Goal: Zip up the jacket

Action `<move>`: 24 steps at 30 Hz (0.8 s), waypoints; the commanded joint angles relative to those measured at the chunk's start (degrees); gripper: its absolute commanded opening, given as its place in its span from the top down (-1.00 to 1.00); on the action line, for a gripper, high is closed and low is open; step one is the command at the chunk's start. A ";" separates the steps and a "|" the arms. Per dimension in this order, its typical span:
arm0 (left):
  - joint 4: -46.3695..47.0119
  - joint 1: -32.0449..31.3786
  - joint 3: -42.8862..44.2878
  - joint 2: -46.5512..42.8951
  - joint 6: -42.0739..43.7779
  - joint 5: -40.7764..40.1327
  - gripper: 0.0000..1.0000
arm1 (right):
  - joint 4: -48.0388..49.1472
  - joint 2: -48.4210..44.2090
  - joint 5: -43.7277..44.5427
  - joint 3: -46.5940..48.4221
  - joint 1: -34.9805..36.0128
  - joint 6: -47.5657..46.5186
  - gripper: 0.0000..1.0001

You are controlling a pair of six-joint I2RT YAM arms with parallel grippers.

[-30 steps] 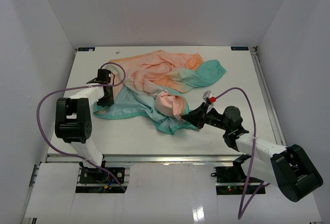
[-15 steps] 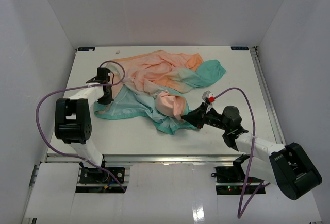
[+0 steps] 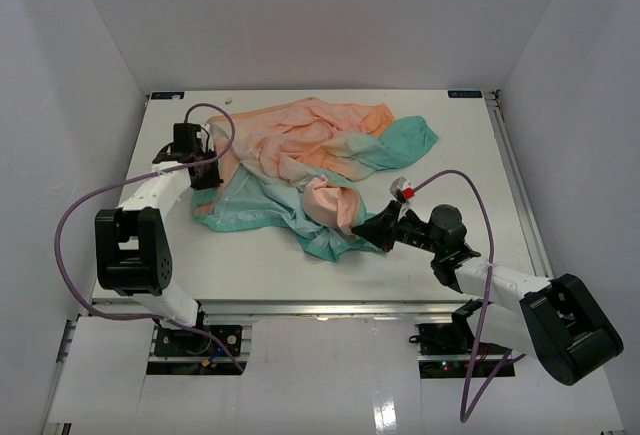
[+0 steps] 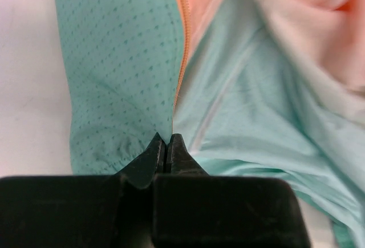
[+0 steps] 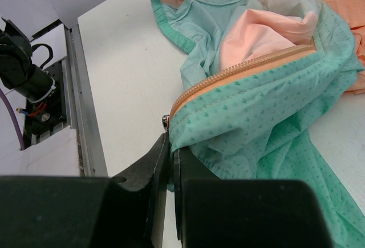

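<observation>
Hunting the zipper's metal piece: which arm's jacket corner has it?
The right gripper's: a metal piece sits at the zipper end by its jaws. The left gripper's jacket corner shows only orange zipper.

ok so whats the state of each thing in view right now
jacket: crumpled, lying open, not zipped
zipper: undone, orange teeth bare along one edge
left gripper: shut on the jacket's teal hem beside the zipper
right gripper: shut on the jacket's teal hem at the zipper's end

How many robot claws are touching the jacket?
2. The left gripper pinches the jacket on its left teal edge; the right gripper pinches the near teal hem.
</observation>
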 commanded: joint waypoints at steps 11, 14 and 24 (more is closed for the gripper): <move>15.27 2.27 -2.16 -8.60 -7.57 45.19 1.00 | -3.10 0.18 -1.87 6.92 0.08 -0.60 0.85; 24.90 2.27 -6.88 -10.83 -14.48 52.69 1.00 | -3.06 0.18 -2.57 7.56 0.08 -0.49 0.85; 16.31 1.74 -13.60 -12.14 -15.83 36.89 0.52 | -3.14 1.43 -2.05 6.56 0.08 -0.05 0.84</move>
